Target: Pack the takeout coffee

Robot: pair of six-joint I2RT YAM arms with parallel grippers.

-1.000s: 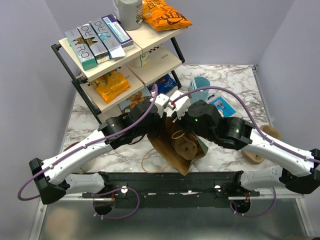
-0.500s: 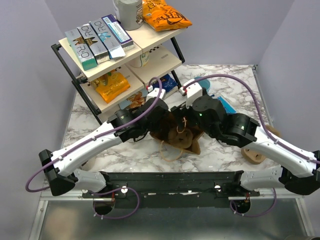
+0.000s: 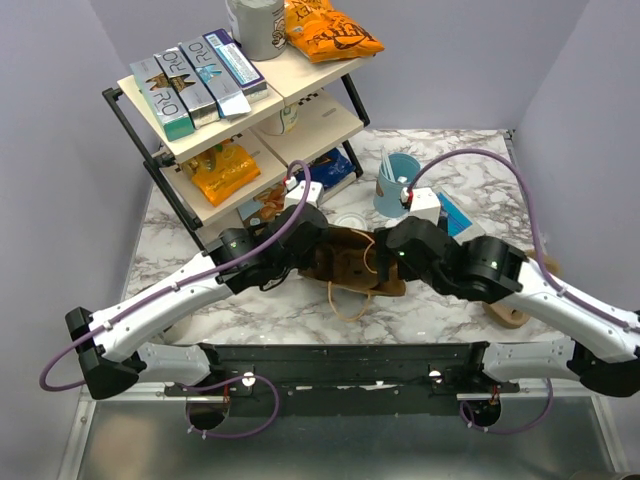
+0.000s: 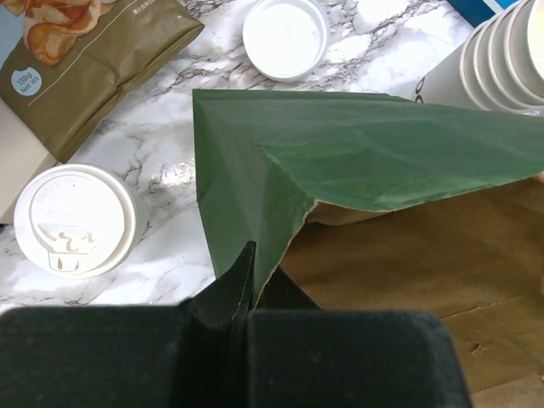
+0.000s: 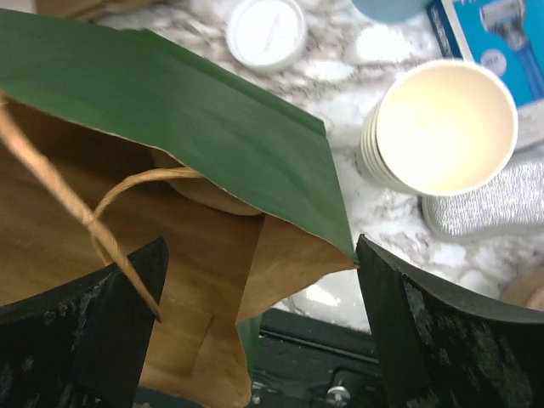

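Observation:
The takeout coffee (image 4: pixel 75 221), a cup under a white sip lid, stands on the marble left of the paper bag (image 4: pixel 365 161). The bag is green outside and brown inside (image 3: pixel 345 258); it lies on its side in the middle of the table with its twine handles loose. My left gripper (image 4: pixel 262 270) is shut on the bag's rim at its left end (image 3: pixel 305 255). My right gripper (image 5: pixel 259 255) is open wide at the bag's right end (image 3: pixel 385 262), the rim (image 5: pixel 170 110) standing between its fingers untouched.
A loose white lid (image 4: pixel 285 36) lies just beyond the bag. A stack of lidless cream cups (image 5: pixel 442 127) stands to its right, beside a silver pouch (image 5: pixel 484 204) and a blue box (image 5: pixel 501 51). A light blue cup (image 3: pixel 398 185) and shelf rack (image 3: pixel 230 110) stand behind.
The bag now lies flatter mid-table. My left gripper has shut on its rim, and my right gripper has opened wide and drawn right.

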